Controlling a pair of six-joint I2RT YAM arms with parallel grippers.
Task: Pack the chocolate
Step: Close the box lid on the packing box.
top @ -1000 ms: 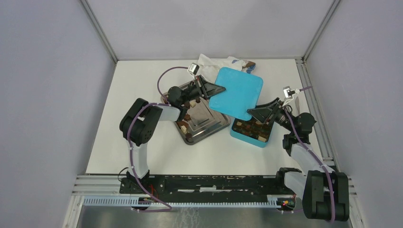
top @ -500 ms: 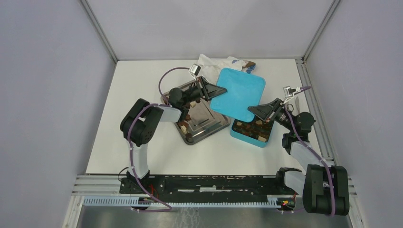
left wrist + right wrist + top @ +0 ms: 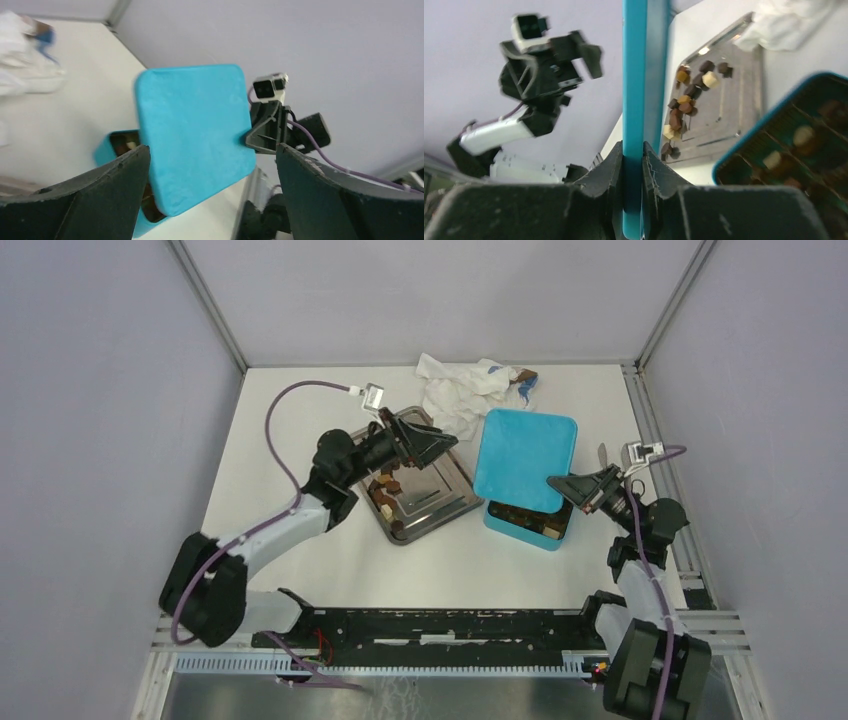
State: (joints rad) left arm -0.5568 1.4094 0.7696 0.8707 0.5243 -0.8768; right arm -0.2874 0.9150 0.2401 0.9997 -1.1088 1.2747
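right gripper [image 3: 633, 150] pinching teal lid [image 3: 525, 455] edge, left gripper [image 3: 212, 150] spread wide, apart

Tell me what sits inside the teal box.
Chocolate pieces, brown and cream, sit in compartments of the teal box. The teal lid, pinched by the right gripper, covers its far part.

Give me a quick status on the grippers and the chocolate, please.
Left gripper open, empty, over tray. Right gripper shut on teal lid, at its edge. Chocolate: some in box, some loose on tray. Lid overhangs most of box.
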